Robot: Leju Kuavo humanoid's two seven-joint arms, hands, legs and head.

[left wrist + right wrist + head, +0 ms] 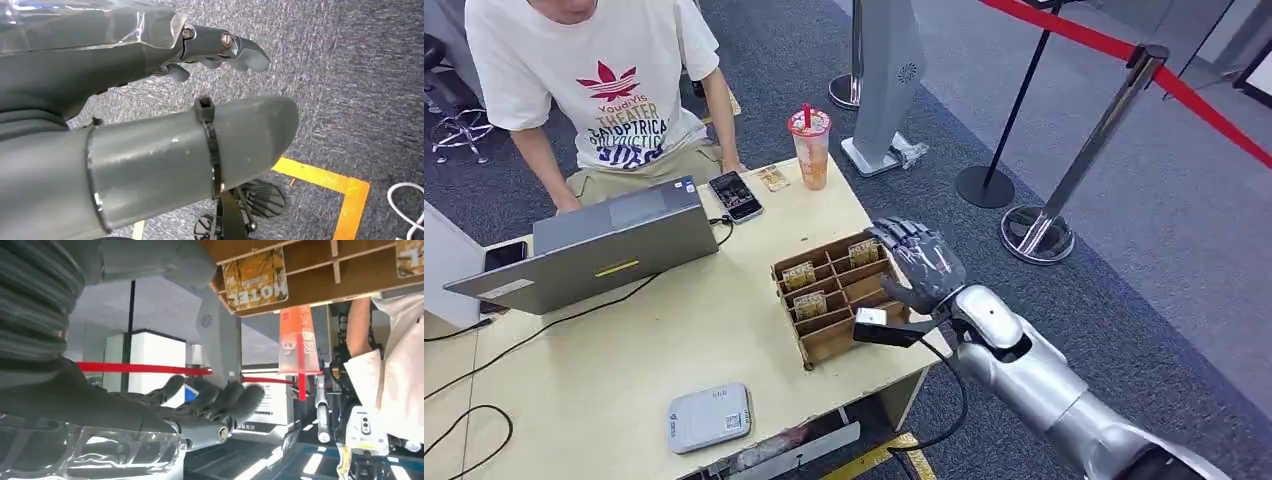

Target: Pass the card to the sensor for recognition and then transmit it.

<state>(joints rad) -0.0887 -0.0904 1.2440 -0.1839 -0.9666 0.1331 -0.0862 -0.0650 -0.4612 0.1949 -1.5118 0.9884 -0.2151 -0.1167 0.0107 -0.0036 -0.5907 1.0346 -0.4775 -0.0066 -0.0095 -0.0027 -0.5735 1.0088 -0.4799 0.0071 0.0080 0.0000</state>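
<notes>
— What's the setting?

— A light wooden table (674, 340) on dark grey carpet, with red rope barriers (1114, 45) on chrome posts off to the right. A person in a white printed T-shirt (594, 75) leans over an open grey laptop (609, 245) at the far side. Near them lie a black phone (735, 195) and a drink cup with a red straw (810, 148).

— And the cards?

— They stand in a brown wooden rack (839, 300) split into small compartments, near the table's right edge. Three show in the head view: yellow-brown printed cards, one (863, 251) in a far right compartment, one (799, 274) in a far left one, one (809, 304) just in front of that. From the right wrist camera the nearest card (256, 280) is golden with dark branch-like patterning and a white band of lettering.

— The sensor?

— A flat pale grey box (709, 416) lies at the near edge of the table, well apart from the rack.

— What are the hands doing?

— The right hand (921, 262) hovers at the rack's right side, beside the far right card, fingers spread and holding nothing. The right wrist view shows those fingers (220, 400) apart, not touching any card. The left hand (165, 75) hangs over the carpet, by a yellow floor stripe (325, 182), fingers extended and loose, nothing in them.
</notes>
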